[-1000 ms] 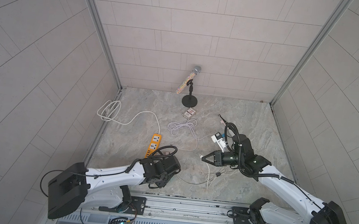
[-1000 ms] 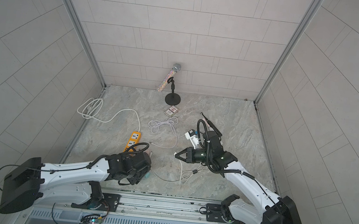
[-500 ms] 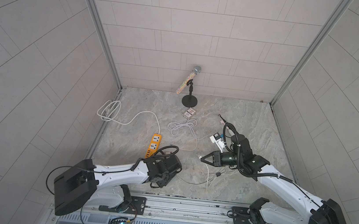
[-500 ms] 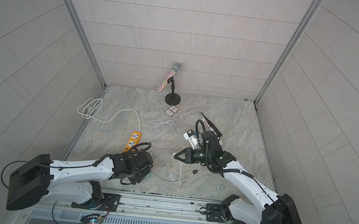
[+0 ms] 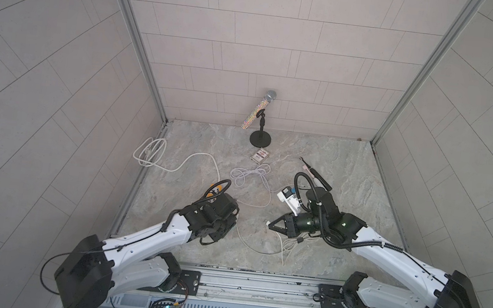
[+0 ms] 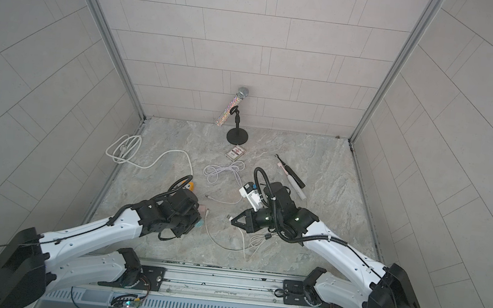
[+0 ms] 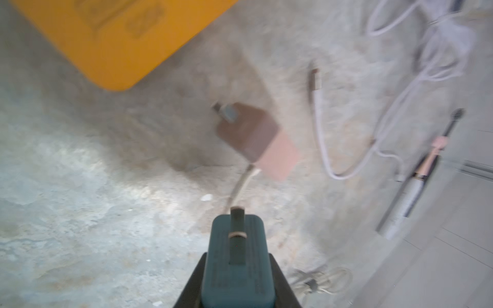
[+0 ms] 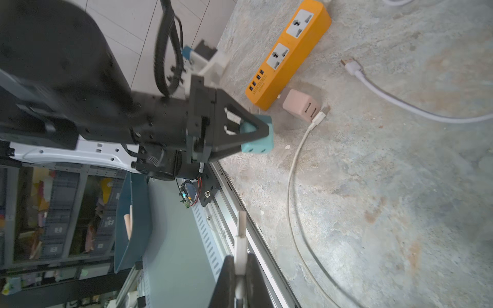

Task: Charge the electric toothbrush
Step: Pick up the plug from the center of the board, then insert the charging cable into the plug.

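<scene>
The electric toothbrush (image 5: 315, 178) (image 6: 290, 175) (image 7: 416, 181), black, pink and white, lies on the stone floor behind my right arm. My left gripper (image 7: 238, 256) (image 8: 256, 128) is shut on a teal plug adapter (image 7: 238, 266) (image 8: 257, 141) held just above the floor. It sits near a pink adapter (image 8: 300, 104) (image 7: 256, 138) and the orange power strip (image 8: 290, 53) (image 5: 214, 187). My right gripper (image 8: 240, 257) (image 5: 270, 224) is shut on a white USB plug (image 8: 241, 240), which points toward the left gripper.
A white cable (image 8: 293, 173) curves over the floor, its other plug beside the pink adapter. A coiled pale cable (image 5: 250, 174), a card box (image 5: 260, 156) and a microphone on a stand (image 5: 262, 112) are further back. The strip's white cord (image 5: 174, 162) trails left.
My left gripper's jaws have narrowed onto the teal adapter and the left arm has shifted slightly. The right gripper keeps its hold on the plug and has edged a little to the left.
</scene>
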You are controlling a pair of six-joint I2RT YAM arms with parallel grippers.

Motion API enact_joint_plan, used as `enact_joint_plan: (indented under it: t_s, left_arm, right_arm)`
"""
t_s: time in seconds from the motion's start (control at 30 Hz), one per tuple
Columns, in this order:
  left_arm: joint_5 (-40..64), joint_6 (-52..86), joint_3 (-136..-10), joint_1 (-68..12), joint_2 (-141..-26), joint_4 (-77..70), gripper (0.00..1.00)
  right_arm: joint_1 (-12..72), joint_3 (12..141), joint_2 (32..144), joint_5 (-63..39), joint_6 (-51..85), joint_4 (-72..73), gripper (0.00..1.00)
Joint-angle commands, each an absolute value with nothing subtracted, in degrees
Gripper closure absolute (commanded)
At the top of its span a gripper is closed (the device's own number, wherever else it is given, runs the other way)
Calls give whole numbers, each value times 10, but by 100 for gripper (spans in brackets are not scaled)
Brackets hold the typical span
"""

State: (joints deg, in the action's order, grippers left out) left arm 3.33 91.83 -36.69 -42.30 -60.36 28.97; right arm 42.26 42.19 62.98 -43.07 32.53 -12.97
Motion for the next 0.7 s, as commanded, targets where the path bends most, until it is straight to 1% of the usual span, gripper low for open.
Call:
enact_joint_plan:
  t_s: [0.0,0.13,0.2,0.3,0.43,0.5,0.67]
  left_arm:
    - [88,868,-400,-384,-586,312,87]
    - [128,869,-433,-373,-592,317,87]
    - [140,878,-452,-370,-595,319,87]
    - [155,894,-474,-369,-599,313,87]
    - [180,921,-475,-369,-599,271,88]
    - [178,924,-483,-369,-595,278,88]
    - [178,942,-476,-370,-580,268,89]
  right_arm:
    - [463,446,617,-351,281,-148,100]
    - [515,485,628,-264,255,-161,100]
    - [526,491,638,-240,267,-145,100]
    - [541,495,650,-224,300,-98,100]
    - [555,510,684,-210,314,-74,100]
    - [555,513,695,-188,316,-69,100]
    - [560,499,700,-180,323,-45,100]
